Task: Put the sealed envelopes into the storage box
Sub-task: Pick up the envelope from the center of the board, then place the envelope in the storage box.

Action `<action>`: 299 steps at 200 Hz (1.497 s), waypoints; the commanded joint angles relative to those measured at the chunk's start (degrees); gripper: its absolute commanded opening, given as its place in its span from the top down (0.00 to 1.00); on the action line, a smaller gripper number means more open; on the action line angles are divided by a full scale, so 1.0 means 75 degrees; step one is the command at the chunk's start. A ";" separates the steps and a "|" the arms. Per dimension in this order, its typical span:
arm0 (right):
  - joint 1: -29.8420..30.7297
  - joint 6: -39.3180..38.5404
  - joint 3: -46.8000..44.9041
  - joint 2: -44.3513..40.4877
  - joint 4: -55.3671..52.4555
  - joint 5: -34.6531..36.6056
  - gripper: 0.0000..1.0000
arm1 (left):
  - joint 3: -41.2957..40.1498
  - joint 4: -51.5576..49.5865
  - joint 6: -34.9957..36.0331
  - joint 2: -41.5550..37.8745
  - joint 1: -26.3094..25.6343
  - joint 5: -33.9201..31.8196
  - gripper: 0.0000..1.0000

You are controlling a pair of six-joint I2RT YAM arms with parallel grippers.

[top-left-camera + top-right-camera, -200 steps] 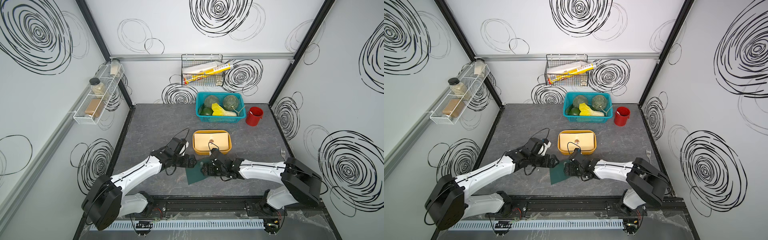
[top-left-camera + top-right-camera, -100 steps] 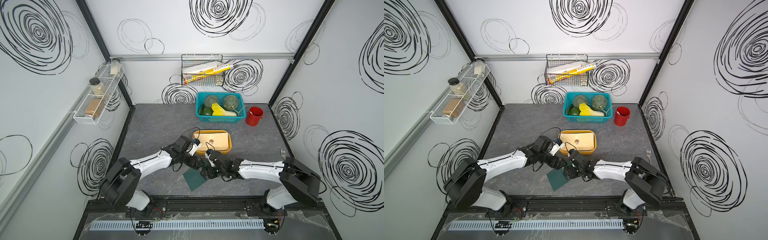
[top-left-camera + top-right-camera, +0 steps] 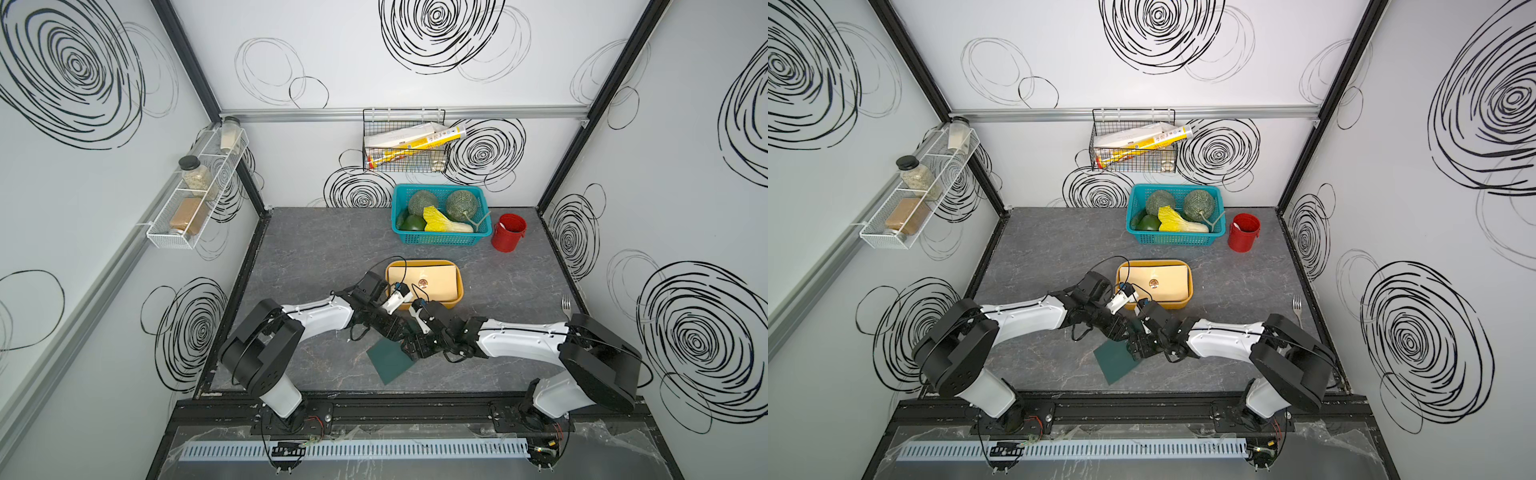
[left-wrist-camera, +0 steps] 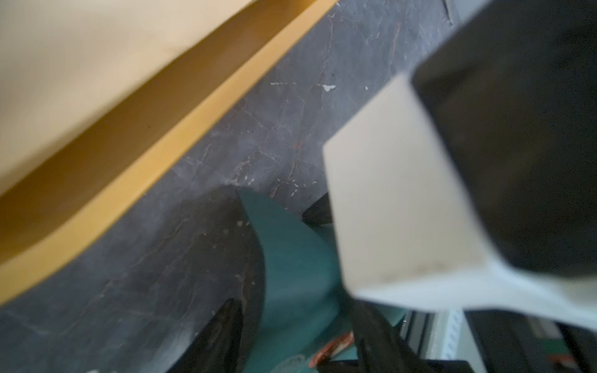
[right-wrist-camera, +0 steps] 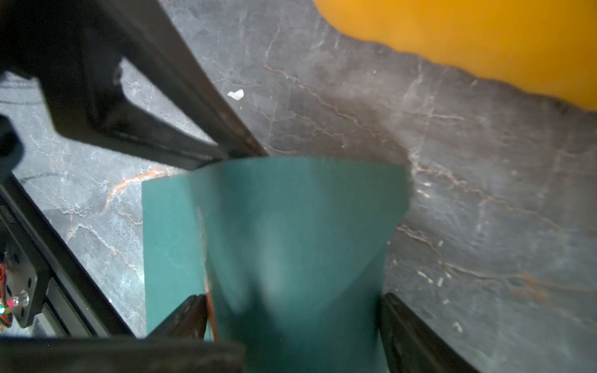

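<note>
Grey marble tabletop point(image 3: 316, 249), white swirl-pattern walls. Storage box point(image 3: 460, 286) sits mid-table, a cream envelope point(image 3: 436, 282) lying flat on top inside it. Dark green envelope point(image 3: 388, 361) is out on the table, just near of the box. Its near-left end lies flat and its far-right end is under both grippers. No other loose envelope shows.

Right gripper point(image 5: 292, 300): jaws spread wide, straddling the envelope, which bows up between them. It looks like a straddle, not a clamp. Left gripper point(image 4: 295, 306): jaws about half apart, the raised green paper between them. Can't tell whether they're biting yet.

Handling, my read: thin, light paper that's floppy and buckles readily, hard to get under where it lies flat on the stone, likely to slide if pushed. Best hold is a pinch on the lifted edge, clear of the red seal sticker point(image 4: 332, 350).
</note>
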 commanded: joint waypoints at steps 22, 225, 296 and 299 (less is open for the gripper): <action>-0.0333 -0.0275 -0.0315 0.0289 -0.0840 0.0153 0.13 | 0.0364 -0.0045 0.0351 0.0370 0.0161 0.1221 0.65; -0.4997 -0.1787 0.2787 0.0218 -0.2992 0.0229 0.58 | 0.4785 -0.4143 0.0649 -0.0661 0.0088 -0.2496 1.00; -0.5095 -0.2354 0.3034 0.0871 -0.2831 -0.0192 0.77 | 0.6089 -0.4378 0.1964 0.0633 -0.0050 -0.3414 1.00; -0.5102 -0.2390 0.3023 0.0876 -0.2827 -0.0196 0.81 | 0.6139 -0.4397 0.2091 0.0677 -0.0052 -0.3416 1.00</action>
